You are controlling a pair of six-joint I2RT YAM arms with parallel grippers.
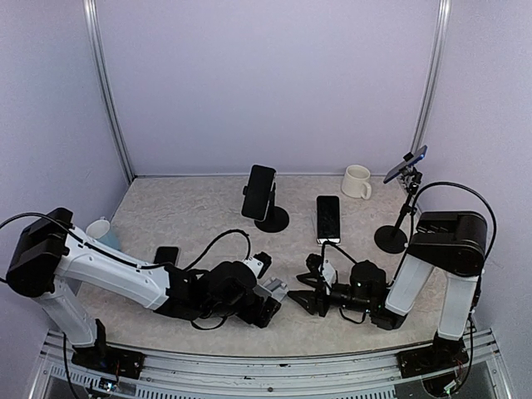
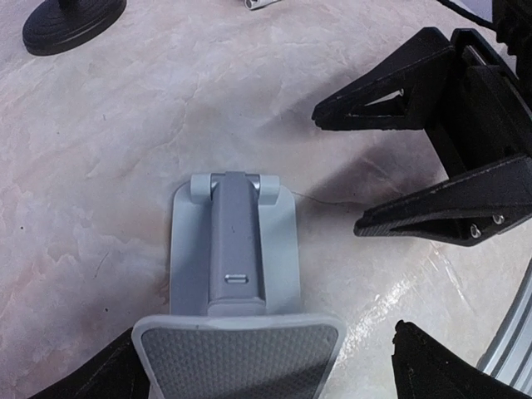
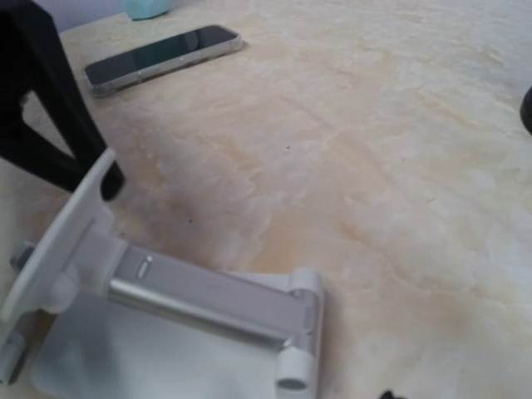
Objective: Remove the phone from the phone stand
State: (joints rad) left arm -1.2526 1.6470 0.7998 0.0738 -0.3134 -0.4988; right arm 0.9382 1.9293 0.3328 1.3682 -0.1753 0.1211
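A grey folding phone stand (image 2: 233,249) stands on the table with no phone on it; it also shows in the top view (image 1: 275,291) and the right wrist view (image 3: 208,299). My left gripper (image 1: 268,302) is open, its fingers either side of the stand's ribbed plate (image 2: 241,362). My right gripper (image 1: 306,293) is open and empty just right of the stand, its black fingers (image 2: 391,87) pointing at it. One black phone (image 1: 166,254) lies flat at the left, also in the right wrist view (image 3: 162,54). Another phone (image 1: 328,218) lies flat in the middle.
A black round-base stand (image 1: 272,219) holds a phone (image 1: 259,192) at the back centre. A tripod (image 1: 392,237) holds another phone (image 1: 406,165) at the right. A white mug (image 1: 357,181) stands at the back right, a teal cup (image 1: 105,234) at the left.
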